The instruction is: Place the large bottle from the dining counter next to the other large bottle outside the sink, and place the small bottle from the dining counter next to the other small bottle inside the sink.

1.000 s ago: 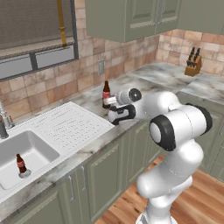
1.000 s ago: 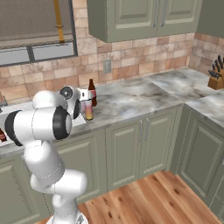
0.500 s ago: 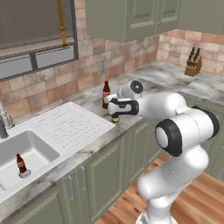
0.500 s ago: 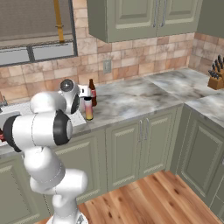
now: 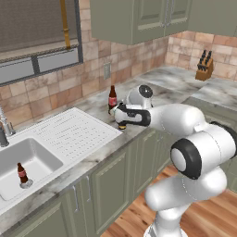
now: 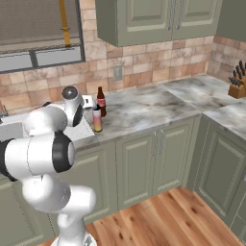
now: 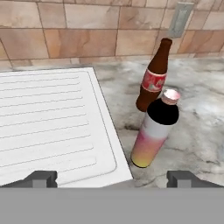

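The large bottle (image 7: 152, 136), fading pink to orange with a pale pink cap, stands upright on the marbled counter just past the drainboard's corner. Right behind it, close but apart, is the other large bottle (image 7: 154, 79), dark brown with a red label. The same pair shows as the large bottle (image 6: 97, 120) and the brown bottle (image 6: 101, 100). My gripper (image 7: 113, 178) is open, drawn back from the pink-orange bottle with nothing between its fingers. In the left base view the gripper (image 5: 121, 114) hangs in front of the brown bottle (image 5: 112, 96). A small brown bottle (image 5: 21, 172) stands in the sink (image 5: 42, 159). The dining counter is out of view.
A ribbed white drainboard (image 5: 69, 132) lies between basin and bottles. A chrome tap (image 5: 4, 127) rises at the far left. A knife block (image 5: 203, 69) stands on the far right counter. The brick wall runs close behind the bottles.
My hand has shifted slightly toward the sink side while the arm's elbow swung out. The jaws stayed open and both large bottles kept their places.
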You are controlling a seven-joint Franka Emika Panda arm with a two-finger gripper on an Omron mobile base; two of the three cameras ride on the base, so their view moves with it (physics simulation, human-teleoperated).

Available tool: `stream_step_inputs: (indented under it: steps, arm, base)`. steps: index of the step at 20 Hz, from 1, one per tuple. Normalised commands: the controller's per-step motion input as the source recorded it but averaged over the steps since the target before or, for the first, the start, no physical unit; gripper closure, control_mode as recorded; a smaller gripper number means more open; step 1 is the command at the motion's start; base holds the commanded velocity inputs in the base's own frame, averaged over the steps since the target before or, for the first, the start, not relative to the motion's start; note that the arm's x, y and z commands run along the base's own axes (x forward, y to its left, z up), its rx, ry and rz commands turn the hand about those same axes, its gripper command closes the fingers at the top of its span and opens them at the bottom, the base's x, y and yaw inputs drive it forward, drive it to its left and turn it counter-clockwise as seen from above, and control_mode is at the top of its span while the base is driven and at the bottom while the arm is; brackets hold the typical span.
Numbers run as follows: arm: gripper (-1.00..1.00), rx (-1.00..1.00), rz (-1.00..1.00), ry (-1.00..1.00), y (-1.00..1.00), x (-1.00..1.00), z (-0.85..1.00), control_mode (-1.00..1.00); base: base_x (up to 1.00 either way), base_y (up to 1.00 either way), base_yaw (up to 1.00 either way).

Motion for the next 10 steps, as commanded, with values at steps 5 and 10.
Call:
stream_step_inputs:
  steps: [5,10]
  arm:
    - [-1.0,-0.14,0.07,0.0,0.38,-0.56,-0.14,-1.0]
    - [-1.0,-0.12,0.06,0.0,0.3,-0.44,0.0,-1.0]
  base:
    - [0.0,0.0,0.0]
    - [0.0,0.0,0.0]
